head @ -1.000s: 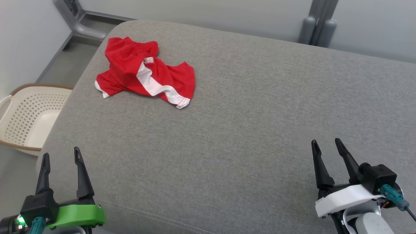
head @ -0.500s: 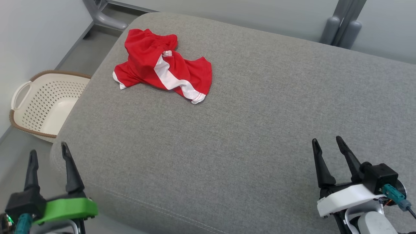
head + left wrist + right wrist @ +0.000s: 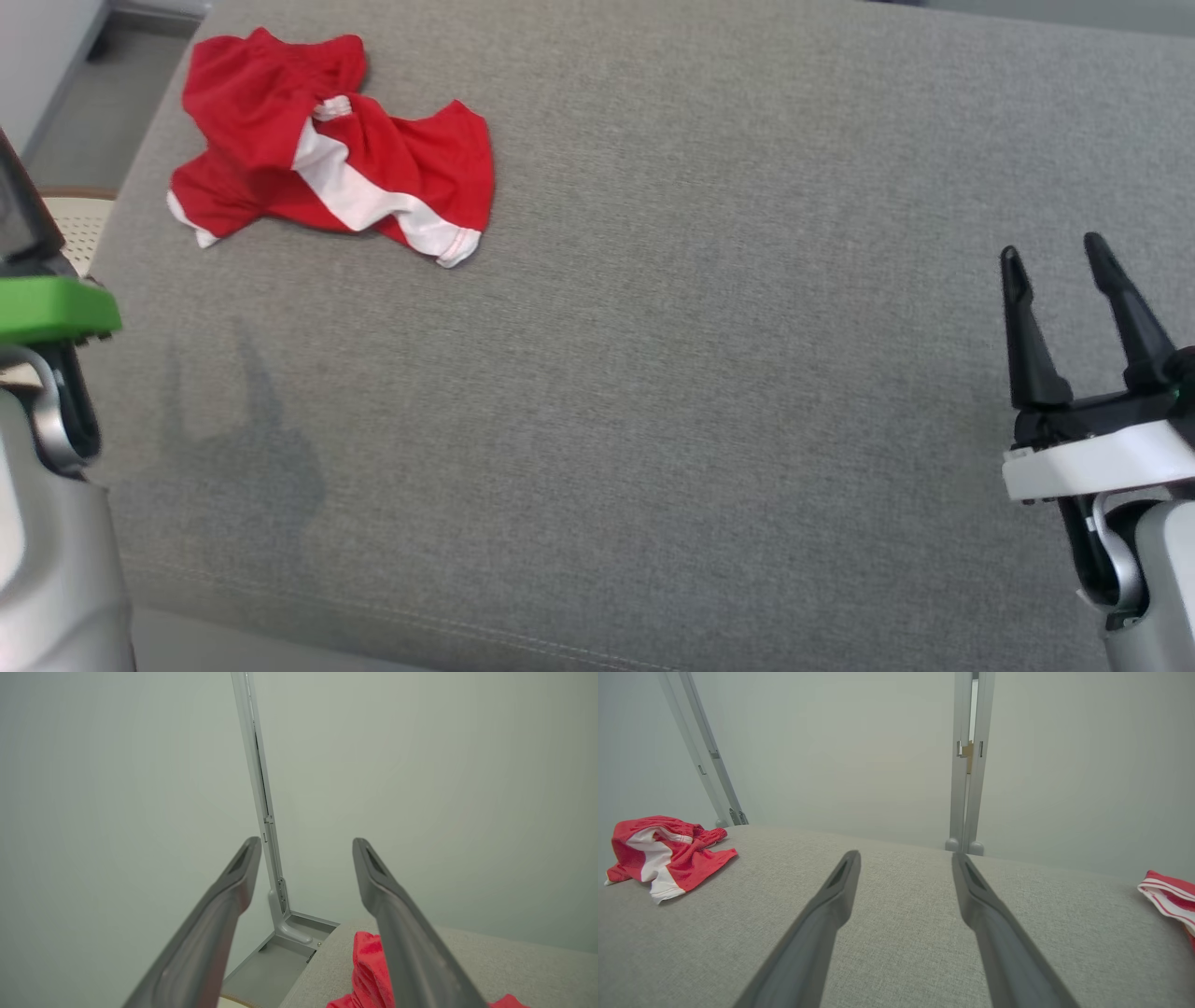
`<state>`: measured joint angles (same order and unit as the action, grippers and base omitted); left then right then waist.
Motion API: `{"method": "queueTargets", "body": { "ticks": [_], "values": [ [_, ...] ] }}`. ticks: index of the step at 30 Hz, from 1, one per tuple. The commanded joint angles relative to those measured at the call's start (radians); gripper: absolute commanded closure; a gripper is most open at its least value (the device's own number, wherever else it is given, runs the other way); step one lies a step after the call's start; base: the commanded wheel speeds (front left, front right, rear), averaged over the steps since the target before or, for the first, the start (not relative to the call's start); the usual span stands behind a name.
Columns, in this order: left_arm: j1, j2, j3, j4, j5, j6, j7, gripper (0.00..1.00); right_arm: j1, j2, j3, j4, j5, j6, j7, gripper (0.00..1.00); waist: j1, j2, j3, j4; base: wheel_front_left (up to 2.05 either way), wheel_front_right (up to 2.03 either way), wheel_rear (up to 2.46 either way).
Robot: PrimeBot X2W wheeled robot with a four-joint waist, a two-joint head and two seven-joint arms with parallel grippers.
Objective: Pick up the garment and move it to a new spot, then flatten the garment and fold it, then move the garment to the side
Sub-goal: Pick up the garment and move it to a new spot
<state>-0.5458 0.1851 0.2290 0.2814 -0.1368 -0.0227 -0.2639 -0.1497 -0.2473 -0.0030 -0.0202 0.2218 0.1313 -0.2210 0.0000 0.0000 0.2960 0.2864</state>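
The garment (image 3: pixel 327 177), red shorts with a white stripe, lies crumpled at the far left of the grey cushion (image 3: pixel 653 392). The same garment (image 3: pixel 663 854) sits far left in the right wrist view, and a red fold of it (image 3: pixel 369 970) peeks up behind the right finger in the left wrist view. My left gripper (image 3: pixel 306 842) is open and empty, raised in the air and aimed at the wall. Its green mount (image 3: pixel 51 308) is at the left edge, short of the garment. My right gripper (image 3: pixel 1064 257) stands open and empty over the cushion's right side.
A cream perforated basket (image 3: pixel 79 224) sits on the floor by the cushion's left edge, mostly hidden by my left arm. Another red and white striped cloth (image 3: pixel 1169 896) lies at the far right. Grey metal posts (image 3: pixel 969 765) stand against the wall behind the cushion.
The head camera has tipped down and come closer, shifting the whole picture. My left arm has risen and come forward along the cushion's left edge. Both grippers stay open; the garment lies as before.
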Motion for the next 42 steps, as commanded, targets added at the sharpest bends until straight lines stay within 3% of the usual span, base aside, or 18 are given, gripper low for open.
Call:
{"method": "queueTargets", "body": {
  "ticks": [1,4,12,22,28,30,31,36,42],
  "values": [
    [-0.051,0.016,-0.001,0.037,0.007,-0.003,0.0,0.0,-0.013,-0.01,-0.016,-0.023,0.002,-0.001,0.002,0.0,0.0,0.0,0.136,-0.13,0.0,0.0,0.0],
    [-0.159,0.062,0.002,0.123,0.009,-0.009,0.0,0.0,-0.013,-0.018,-0.045,-0.071,0.01,-0.001,0.01,0.0,0.0,0.0,0.19,-0.17,0.0,0.0,0.0],
    [-0.328,0.111,-0.032,0.396,0.008,-0.034,0.042,0.0,0.003,-0.045,-0.093,-0.139,0.021,-0.001,0.031,0.0,0.0,0.0,0.284,-0.209,0.0,0.0,0.0],
    [-0.426,0.12,-0.098,0.703,0.005,-0.074,0.181,0.0,-0.015,-0.065,-0.095,-0.155,0.019,-0.001,0.045,0.0,0.0,0.0,0.307,-0.201,0.0,0.0,0.0],
    [-0.429,0.081,-0.11,0.873,-0.029,-0.088,0.342,0.0,-0.022,-0.067,-0.077,-0.142,0.023,-0.001,0.05,0.0,0.0,0.0,0.301,-0.197,0.0,0.0,0.0],
    [-0.436,0.075,-0.112,0.892,-0.035,-0.094,0.351,0.8,-0.025,-0.063,-0.069,-0.139,0.02,-0.001,0.051,0.0,0.0,0.0,0.298,-0.2,0.0,0.0,0.0],
    [-0.438,0.079,-0.118,0.9,-0.035,-0.095,0.35,1.0,-0.027,-0.061,-0.062,-0.135,0.018,-0.001,0.05,0.0,0.0,0.0,0.295,-0.204,0.0,0.0,0.0],
    [-0.459,0.092,-0.123,0.893,-0.047,-0.101,0.287,1.0,-0.027,-0.048,-0.047,-0.105,0.025,-0.001,0.038,0.0,0.0,0.0,0.255,-0.22,0.0,0.0,0.0],
    [-0.52,0.105,-0.147,0.813,-0.029,-0.099,0.122,1.0,-0.02,-0.014,-0.032,-0.047,0.031,-0.001,0.012,0.0,0.0,0.0,0.166,-0.247,0.0,0.0,0.0]
  ]
}}
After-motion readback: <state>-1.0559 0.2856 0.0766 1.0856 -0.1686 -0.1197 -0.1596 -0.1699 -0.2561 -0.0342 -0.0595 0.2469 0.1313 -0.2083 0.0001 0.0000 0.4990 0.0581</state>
